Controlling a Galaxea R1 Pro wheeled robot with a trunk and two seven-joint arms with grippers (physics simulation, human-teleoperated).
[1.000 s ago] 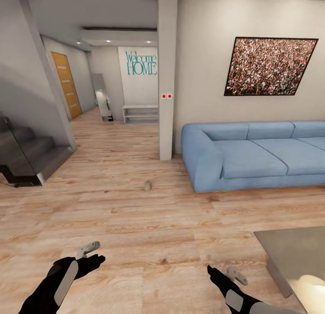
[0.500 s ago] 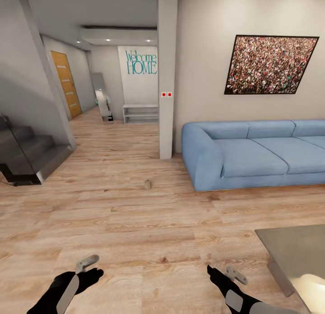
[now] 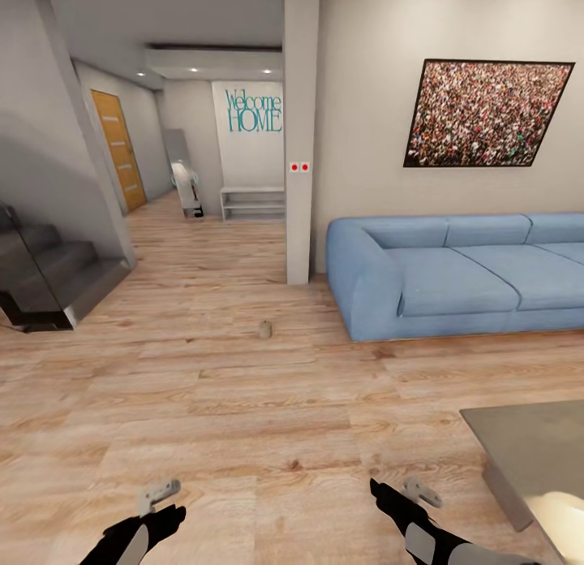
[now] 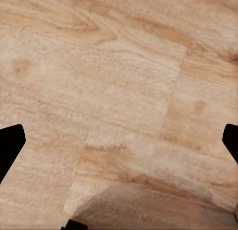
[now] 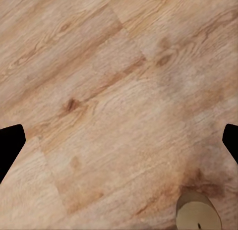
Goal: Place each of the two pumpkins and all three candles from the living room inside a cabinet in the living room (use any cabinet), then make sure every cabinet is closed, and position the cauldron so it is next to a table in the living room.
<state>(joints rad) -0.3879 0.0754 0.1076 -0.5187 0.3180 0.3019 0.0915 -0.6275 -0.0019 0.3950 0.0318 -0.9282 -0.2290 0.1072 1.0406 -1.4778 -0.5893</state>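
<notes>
Far ahead of both tools stands a candle [image 3: 265,330].

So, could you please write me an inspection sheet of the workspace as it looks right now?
Surface: wooden plank floor.
Job's things: one tan candle upright on the floor, in front of the pillar and slightly to its left; another candle on the floor in the right wrist view.
Clutter: nothing seen.
Grippers: left gripper and right gripper both open, empty, above the floor.
Cables: nothing seen.
Surroundings: grey table corner at right, staircase at left, framed picture above the sofa.
</notes>
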